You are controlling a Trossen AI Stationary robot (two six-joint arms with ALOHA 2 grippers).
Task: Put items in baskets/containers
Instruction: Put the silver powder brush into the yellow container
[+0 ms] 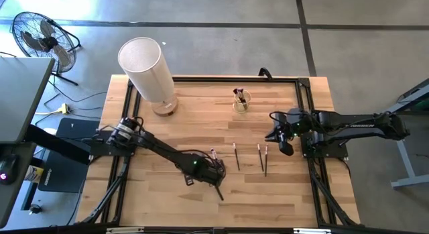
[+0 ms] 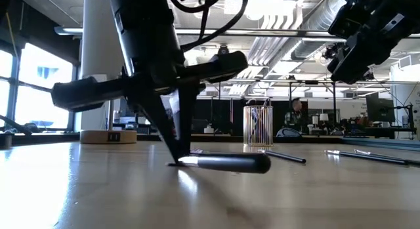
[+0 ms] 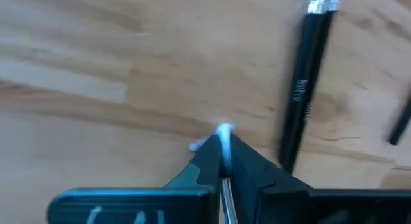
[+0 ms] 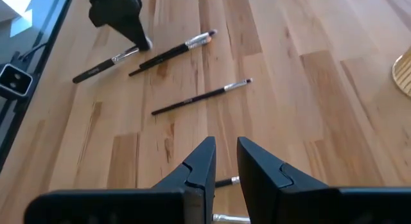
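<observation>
My left gripper [image 1: 216, 180] [image 3: 223, 133] points down near the table's near middle, shut, with its tips on the wood. A thick black brush [image 2: 230, 163] [image 3: 307, 83] lies right beside them. Three more thin brushes [image 1: 236, 155] [image 1: 259, 155] [image 1: 265, 161] lie flat toward the right. The small yellowish glass cup [image 1: 241, 102] [image 2: 258, 126] stands at the far middle with brushes upright in it. My right gripper [image 1: 285, 148] [image 4: 226, 144] hovers over the right side, open by a narrow gap and holding nothing. My left gripper comes from above at a slant, and its shut fingertips [image 2: 176, 161] rest on the tabletop. They stand against the silver end [image 2: 188, 161] of the black brush; whether they touch it I cannot tell. A small white bit [image 3: 224, 128] shows at the tips; I cannot tell what it is.
A tall white cylinder on a wooden base [image 1: 147, 63] stands at the far left of the table. Black rails [image 1: 305, 93] run along the table's edges. Bare wood lies between the cup and the loose brushes. A person sits far off in the room [image 2: 296, 114].
</observation>
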